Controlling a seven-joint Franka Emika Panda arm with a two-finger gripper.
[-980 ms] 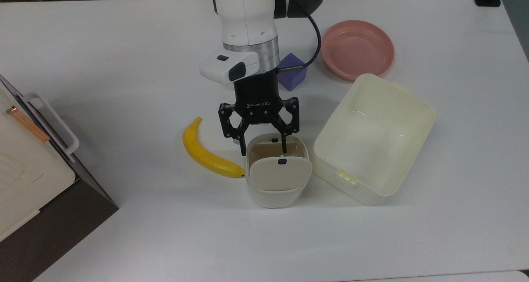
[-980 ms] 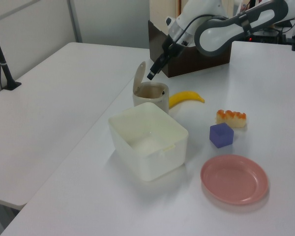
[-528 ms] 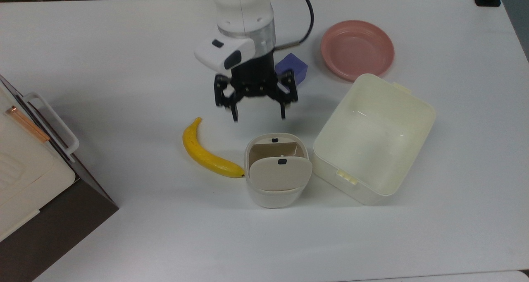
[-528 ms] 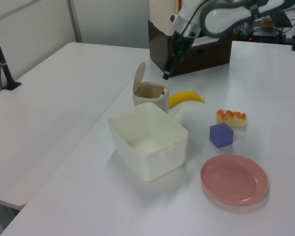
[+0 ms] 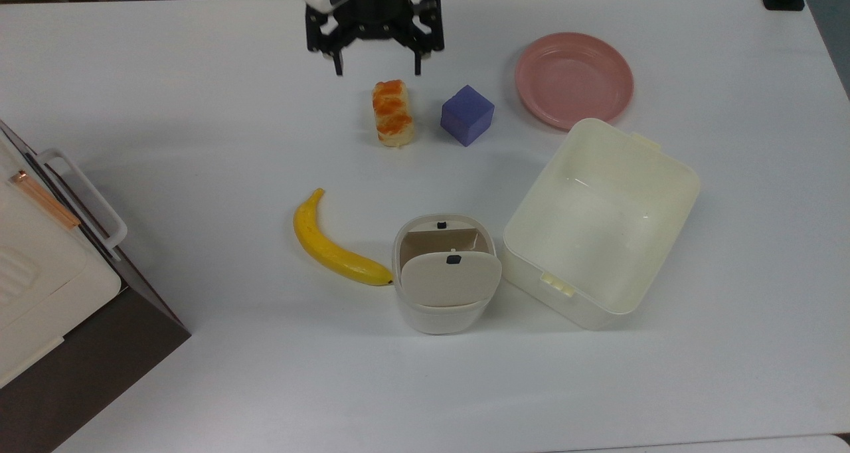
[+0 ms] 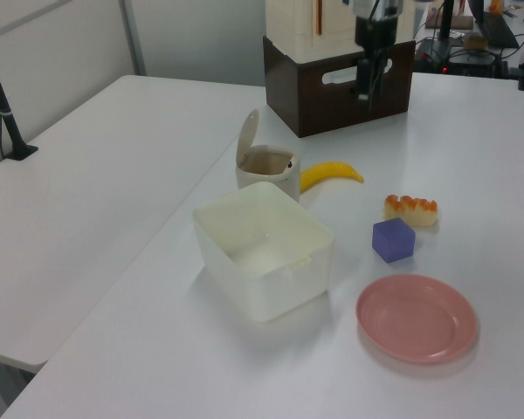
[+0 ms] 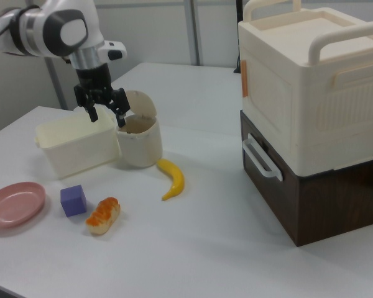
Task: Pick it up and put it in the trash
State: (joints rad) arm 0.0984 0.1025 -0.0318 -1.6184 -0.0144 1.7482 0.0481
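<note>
Gripper: gripper (image 5: 376,73) is hanging high over the far side of the worktop (image 5: 199,127), fingers spread wide and carrying nothing.
Below it: bread piece (image 5: 393,113) and purple cube (image 5: 467,115) are lying just beside each other.
Trash: small white bin (image 5: 443,273) is standing between the banana (image 5: 332,244) and the cream tub (image 5: 601,222), flap lid (image 5: 450,279) tipped up.
Paper wad: I'm not spotting it on the worktop; likely it is lying inside the bin, though I cannot see it there.
Risk: with the lid standing up, a knock from the arm could be tipping the light bin and spilling it.
</note>
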